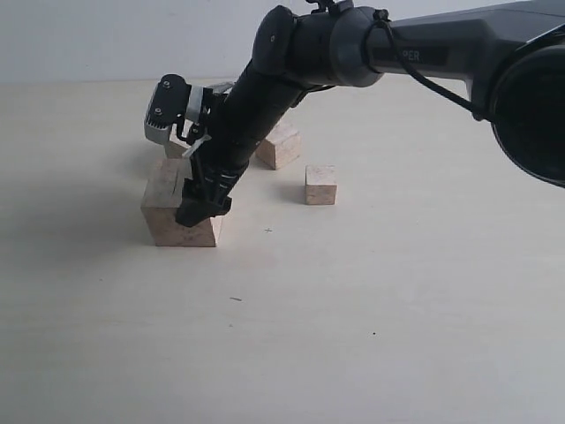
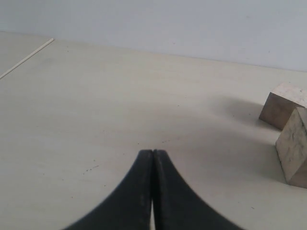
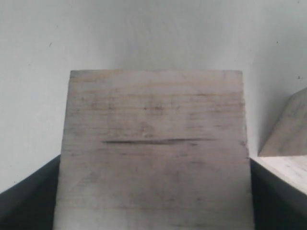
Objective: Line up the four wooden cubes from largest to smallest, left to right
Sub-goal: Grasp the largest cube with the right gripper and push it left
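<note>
From outside: reaches across with the right gripper [image 1: 199, 201] to the biggest block [image 1: 166, 216] at the left of the table [image 1: 353, 309], a middle block [image 1: 281, 148] and a small block [image 1: 320, 185] well apart behind. From the left wrist: shows the left gripper [image 2: 152, 153], jaws pressed together, nearest block [image 2: 293, 151] well clear of them. From the right wrist: clamps the scratched biggest block between both fingers [image 3: 29, 196], jaws against two opposite sides.

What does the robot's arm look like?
The right arm is dark grey, made of thick rounded tubes with bulgy joints. A thin black cable runs along it, faint letters mark one tube, and a silver-grey block sits at its wrist. The jaws are black and curved.
</note>
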Available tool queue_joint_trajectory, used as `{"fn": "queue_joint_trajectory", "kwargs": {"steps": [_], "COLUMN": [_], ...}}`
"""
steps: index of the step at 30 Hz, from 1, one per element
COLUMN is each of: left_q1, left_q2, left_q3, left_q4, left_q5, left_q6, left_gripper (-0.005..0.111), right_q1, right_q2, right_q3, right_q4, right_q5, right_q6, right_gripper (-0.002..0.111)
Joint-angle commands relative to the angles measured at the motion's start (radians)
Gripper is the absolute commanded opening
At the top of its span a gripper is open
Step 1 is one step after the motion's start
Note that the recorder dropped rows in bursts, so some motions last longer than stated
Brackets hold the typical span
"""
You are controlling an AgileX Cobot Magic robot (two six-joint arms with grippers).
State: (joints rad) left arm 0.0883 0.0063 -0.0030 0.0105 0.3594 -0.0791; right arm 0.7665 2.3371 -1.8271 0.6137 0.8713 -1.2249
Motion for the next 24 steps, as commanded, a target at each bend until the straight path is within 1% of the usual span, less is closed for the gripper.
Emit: {"fn": "queue_joint_trajectory", "kwargs": {"steps": [1, 3, 4, 10, 12, 14, 21, 24], "left_q1": [0.003, 0.003, 0.003, 0.003, 0.003, 0.003, 0.003, 0.003], "left_q2": [-0.006, -0.006, -0.006, -0.006, -0.006, -0.006, -0.006, -0.006], "left_q3": [0.003, 0.003, 0.003, 0.003, 0.003, 0.003, 0.003, 0.003], "left_q4": [-0.011, -0.011, -0.011, -0.011, -0.011, -0.011, -0.011, -0.011], "left_q5": [-0.006, -0.006, -0.006, -0.006, -0.006, -0.006, -0.006, -0.006], "left_q6": [-0.004, -0.004, -0.004, -0.004, -0.004, -0.004, -0.004, -0.004], "left_gripper": [0.0, 0.0, 0.0, 0.0, 0.0, 0.0, 0.0, 0.0], "right_q1": [0.0, 0.0, 0.0, 0.0, 0.0, 0.0, 0.0, 0.0], "right_q2": [-0.003, -0.003, -0.003, -0.003, -0.003, -0.003, -0.003, -0.003], "right_q3": [-0.007, -0.007, -0.007, -0.007, -0.007, -0.007, -0.007, -0.007], "right_q4": [-0.03, -0.03, -0.03, -0.03, -0.03, -0.03, -0.03, -0.03], "right_q5": [-0.01, -0.01, -0.007, -0.007, -0.005, -0.005, -0.003, -0.003], "right_q6": [0.004, 0.004, 0.004, -0.014, -0.036, -0.042, -0.057, -0.057], "right_gripper": [0.0, 0.003, 0.006, 0.035, 0.043, 0.048, 0.059, 0.07]}}
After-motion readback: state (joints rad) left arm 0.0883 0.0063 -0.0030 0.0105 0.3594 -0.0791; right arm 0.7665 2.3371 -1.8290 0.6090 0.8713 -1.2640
